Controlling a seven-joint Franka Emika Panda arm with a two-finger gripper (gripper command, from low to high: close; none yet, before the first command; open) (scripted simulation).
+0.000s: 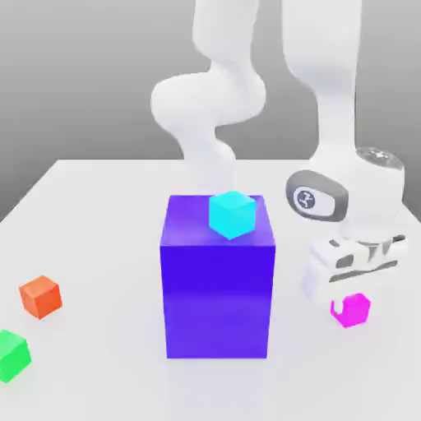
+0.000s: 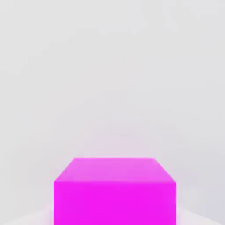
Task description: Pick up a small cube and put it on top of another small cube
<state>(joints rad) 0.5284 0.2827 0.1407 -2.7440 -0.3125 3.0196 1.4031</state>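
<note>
Green cube (image 1: 11,356) sits nearest in the exterior view, cut off by that view's left edge, with an orange cube (image 1: 40,297) just behind it on the pale bench (image 1: 99,247). Towards the middle stands a big blue-purple block (image 1: 217,298), upright, bearing a cyan cube (image 1: 233,215) (perched towards the exterior view's right). On that same side, well apart from the orange cube, the magenta cube (image 1: 353,310) rests low beneath the white arm's hand (image 1: 353,265). The jaws are clamped on the magenta cube, one at each side.
</note>
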